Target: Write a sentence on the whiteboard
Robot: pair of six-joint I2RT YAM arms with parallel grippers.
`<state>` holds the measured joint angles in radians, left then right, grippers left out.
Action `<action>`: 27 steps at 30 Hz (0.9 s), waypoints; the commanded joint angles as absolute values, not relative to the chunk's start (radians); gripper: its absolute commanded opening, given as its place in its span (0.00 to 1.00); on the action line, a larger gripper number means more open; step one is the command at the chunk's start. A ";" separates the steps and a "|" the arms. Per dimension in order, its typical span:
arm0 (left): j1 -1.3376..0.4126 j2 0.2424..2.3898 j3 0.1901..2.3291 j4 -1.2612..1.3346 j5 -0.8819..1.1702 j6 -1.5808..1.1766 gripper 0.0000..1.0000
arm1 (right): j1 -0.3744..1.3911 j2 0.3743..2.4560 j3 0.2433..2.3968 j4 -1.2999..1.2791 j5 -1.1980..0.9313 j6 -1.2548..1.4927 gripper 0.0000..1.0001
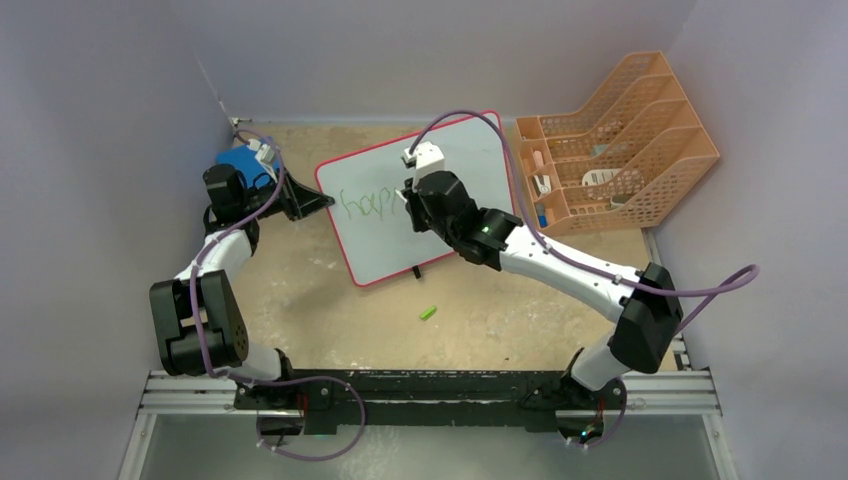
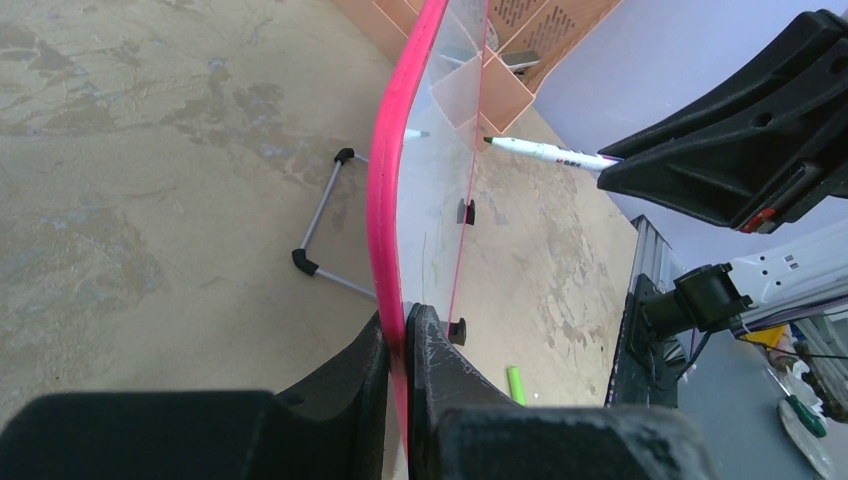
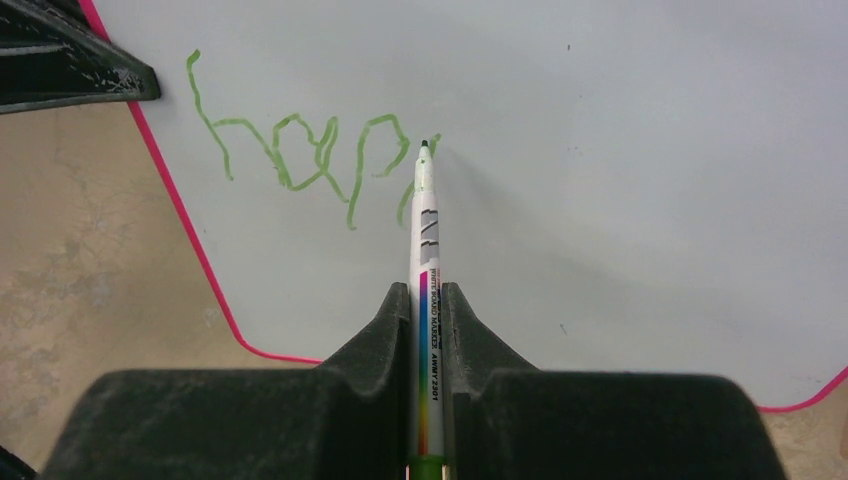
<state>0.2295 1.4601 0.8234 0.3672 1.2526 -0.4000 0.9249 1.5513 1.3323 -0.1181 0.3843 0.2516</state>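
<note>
Whiteboard lettering, both grippers occupied.
Top view: orange plastic file rack (image 1: 620, 140) right of the red-rimmed white whiteboard (image 1: 450, 215), small green cap (image 1: 429, 313) on the tan tabletop (image 1: 510, 300) in front, blue square pad (image 1: 240, 162) at left. Left wrist: left gripper (image 2: 400, 325) pinched shut on the board's rim, beside its wire stand (image 2: 322, 215). Right wrist: right gripper (image 3: 427, 300) clamps a white marker (image 3: 425, 225), tip at the green handwritten sentence (image 3: 300, 150), reading "hap" plus one stroke.
</note>
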 commanded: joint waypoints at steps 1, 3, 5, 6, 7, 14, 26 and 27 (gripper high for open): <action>0.210 1.442 0.844 0.360 1.258 -0.356 0.00 | 0.917 1.556 1.384 -0.069 0.420 0.236 0.00; 0.210 1.442 0.844 0.360 1.258 -0.356 0.00 | 0.916 1.559 1.386 -0.069 0.418 0.235 0.00; 0.210 1.442 0.845 0.360 1.258 -0.356 0.00 | 0.916 1.561 1.388 -0.069 0.414 0.233 0.00; 0.210 1.442 0.845 0.360 1.258 -0.356 0.00 | 0.916 1.563 1.388 -0.069 0.412 0.232 0.00; 0.210 1.442 0.844 0.360 1.257 -0.356 0.00 | 0.916 1.564 1.390 -0.069 0.409 0.231 0.00; 0.210 1.442 0.844 0.360 1.257 -0.356 0.00 | 0.916 1.578 1.391 -0.078 0.394 0.232 0.00; 0.210 1.442 0.844 0.360 1.258 -0.356 0.00 | 0.916 1.585 1.387 -0.075 0.409 0.231 0.00; 0.210 1.442 0.844 0.360 1.258 -0.356 0.00 | 0.916 1.586 1.387 -0.076 0.412 0.231 0.00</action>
